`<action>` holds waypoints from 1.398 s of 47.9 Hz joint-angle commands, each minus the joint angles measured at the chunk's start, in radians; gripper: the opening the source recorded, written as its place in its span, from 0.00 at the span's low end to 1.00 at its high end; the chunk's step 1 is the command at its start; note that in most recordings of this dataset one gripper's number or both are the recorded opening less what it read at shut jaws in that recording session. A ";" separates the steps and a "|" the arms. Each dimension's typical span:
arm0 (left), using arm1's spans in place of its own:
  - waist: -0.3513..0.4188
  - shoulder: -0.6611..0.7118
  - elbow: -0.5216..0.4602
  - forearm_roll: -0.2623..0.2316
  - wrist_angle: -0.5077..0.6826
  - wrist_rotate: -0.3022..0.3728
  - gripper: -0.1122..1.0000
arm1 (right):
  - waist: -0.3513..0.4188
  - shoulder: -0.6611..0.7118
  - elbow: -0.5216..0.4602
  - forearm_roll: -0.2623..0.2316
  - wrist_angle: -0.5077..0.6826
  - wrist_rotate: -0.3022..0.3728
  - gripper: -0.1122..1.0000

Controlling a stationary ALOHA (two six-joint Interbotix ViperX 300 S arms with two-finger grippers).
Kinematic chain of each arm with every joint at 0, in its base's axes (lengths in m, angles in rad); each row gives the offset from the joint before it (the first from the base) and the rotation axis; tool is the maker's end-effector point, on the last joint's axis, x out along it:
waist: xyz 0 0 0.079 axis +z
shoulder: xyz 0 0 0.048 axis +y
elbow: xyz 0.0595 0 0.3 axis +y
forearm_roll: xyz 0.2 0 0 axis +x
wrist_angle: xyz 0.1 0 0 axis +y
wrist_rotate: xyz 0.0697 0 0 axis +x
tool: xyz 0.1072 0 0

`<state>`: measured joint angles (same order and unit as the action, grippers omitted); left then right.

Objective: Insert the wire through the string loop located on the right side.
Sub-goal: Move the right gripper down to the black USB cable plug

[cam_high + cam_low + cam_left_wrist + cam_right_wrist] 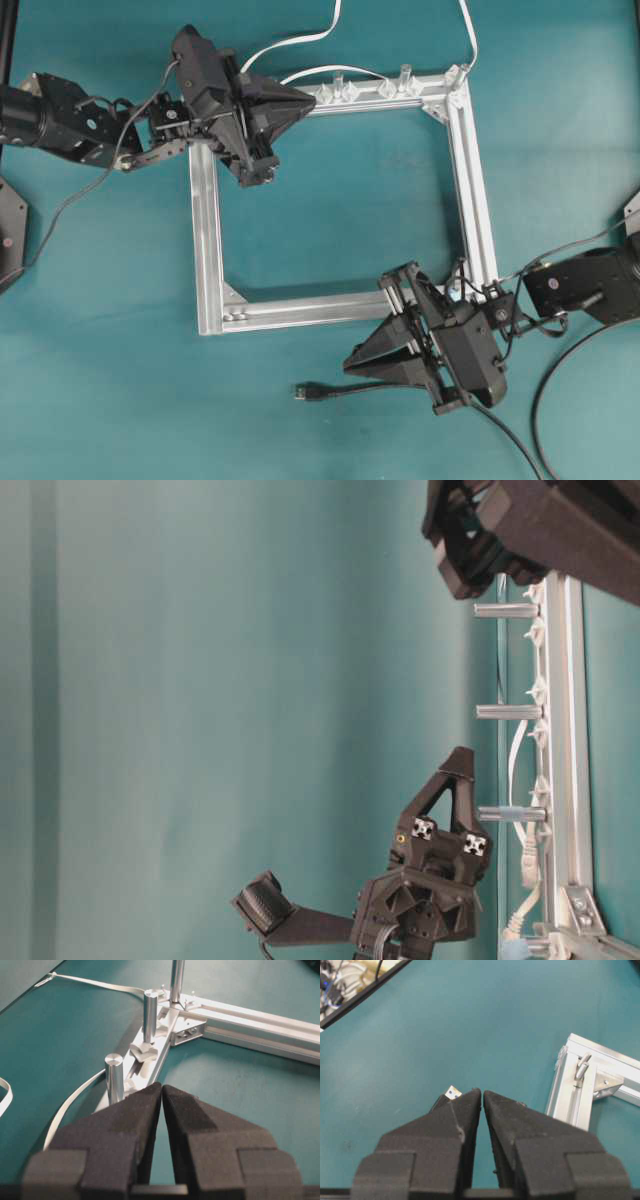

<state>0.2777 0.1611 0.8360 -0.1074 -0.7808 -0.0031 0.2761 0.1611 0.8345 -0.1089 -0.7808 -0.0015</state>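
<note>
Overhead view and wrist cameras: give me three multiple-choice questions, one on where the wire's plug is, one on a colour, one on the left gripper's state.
1. Where is the plug of the wire?
A. Inside the metal frame
B. On the table, outside the frame's bottom rail
C. Hanging from a peg

2. What colour is the flat cable?
A. Red
B. Yellow
C. White

3. How is the left gripper?
A. Shut, holding nothing
B. Wide open
C. Shut on a peg

Answers:
1. B, the overhead view shows it on the teal surface below the rail.
2. C, it curves white beside the pegs.
3. A, its fingers meet with nothing between them.
</note>
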 commanded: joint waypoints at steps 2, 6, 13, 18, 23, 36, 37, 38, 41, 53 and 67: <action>-0.008 -0.060 -0.041 0.032 0.087 -0.021 0.24 | 0.012 -0.028 -0.018 0.005 -0.006 0.014 0.32; -0.009 -0.072 -0.060 0.034 0.178 -0.026 0.11 | 0.014 -0.026 -0.018 0.012 0.002 0.029 0.18; -0.014 -0.083 -0.063 0.034 0.227 -0.026 0.25 | 0.015 -0.028 -0.020 0.012 0.003 0.057 0.11; -0.015 -0.084 -0.063 0.034 0.227 -0.025 0.52 | 0.018 -0.028 -0.023 0.012 0.003 0.064 0.12; -0.015 -0.087 -0.063 0.035 0.232 -0.023 0.65 | 0.021 -0.028 -0.021 0.014 0.005 0.066 0.12; -0.015 -0.137 -0.043 0.038 0.278 -0.009 0.63 | 0.034 -0.028 -0.023 0.104 -0.002 0.063 0.63; -0.015 -0.143 -0.038 0.040 0.285 -0.009 0.63 | 0.035 -0.028 -0.023 0.117 -0.002 0.061 0.68; -0.015 -0.149 -0.035 0.041 0.295 -0.009 0.63 | 0.038 -0.028 -0.026 0.129 -0.002 0.061 0.73; -0.015 -0.169 -0.021 0.043 0.322 -0.009 0.63 | 0.046 -0.028 -0.026 0.173 -0.002 0.057 0.75; -0.017 -0.239 0.018 0.043 0.364 -0.011 0.63 | 0.072 -0.021 -0.026 0.299 -0.005 0.015 0.74; -0.026 -0.262 0.032 0.043 0.426 -0.014 0.75 | 0.109 0.021 -0.046 0.408 -0.049 0.002 0.74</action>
<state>0.2592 -0.0767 0.8790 -0.0675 -0.3697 -0.0169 0.3651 0.1841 0.8115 0.2669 -0.8023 0.0015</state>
